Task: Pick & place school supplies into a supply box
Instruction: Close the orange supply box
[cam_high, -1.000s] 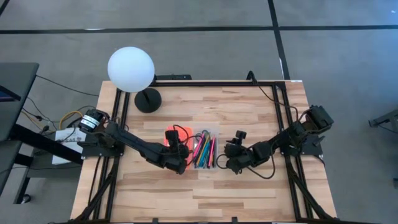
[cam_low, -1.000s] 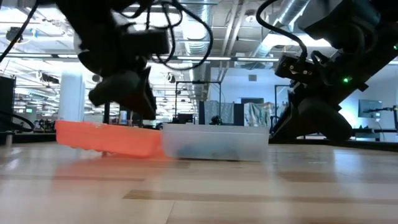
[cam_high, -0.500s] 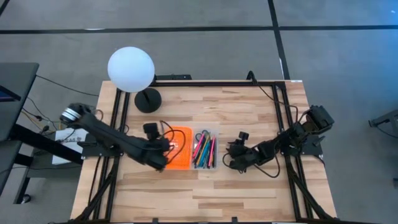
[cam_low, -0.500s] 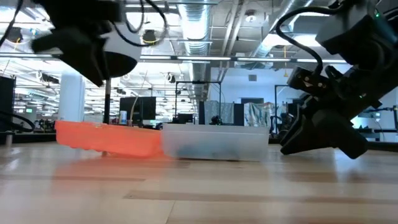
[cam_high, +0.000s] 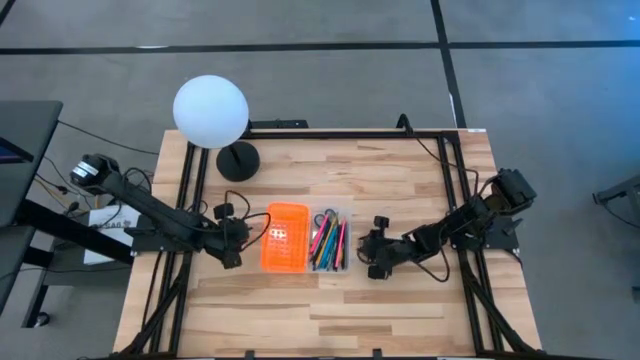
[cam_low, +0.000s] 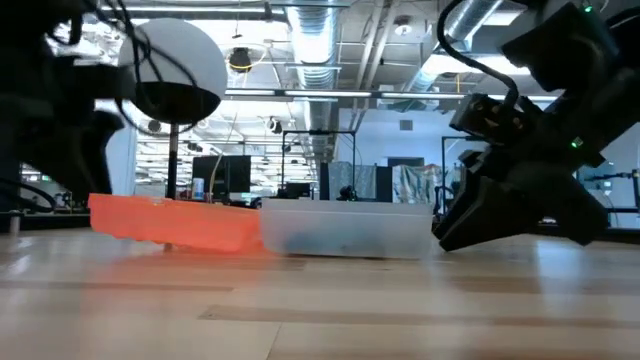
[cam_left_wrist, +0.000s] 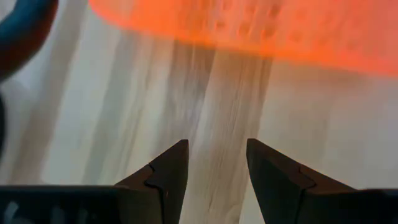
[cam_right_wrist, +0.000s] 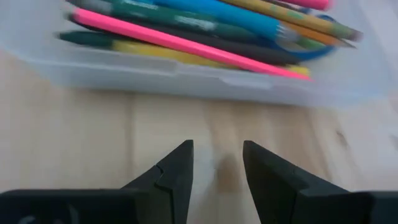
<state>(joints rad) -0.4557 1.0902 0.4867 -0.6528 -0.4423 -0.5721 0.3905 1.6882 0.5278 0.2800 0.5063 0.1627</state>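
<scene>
The supply box lies open in the middle of the table. Its orange lid (cam_high: 284, 237) lies flat on the wood, to the left of the clear base (cam_high: 329, 240). The base holds the school supplies (cam_right_wrist: 205, 28): pink, blue, green, yellow and dark pens lying side by side. My left gripper (cam_high: 243, 238) is open, low over the wood just left of the lid (cam_left_wrist: 261, 28). My right gripper (cam_high: 365, 255) is open, just right of the clear base (cam_right_wrist: 186, 71), with its fingers pointing at the base's wall. Neither gripper touches anything.
A white globe lamp (cam_high: 210, 111) on a black round base (cam_high: 238, 160) stands at the table's far left. Bare wood lies on the near side of the box (cam_high: 320, 310). Black frame rails run along the table's left and right edges.
My left gripper has drawn back from over the orange lid toward the table's left edge and now sits beside the lid. My right gripper has sunk lower beside the clear base. The lid and the base have stayed where they were.
</scene>
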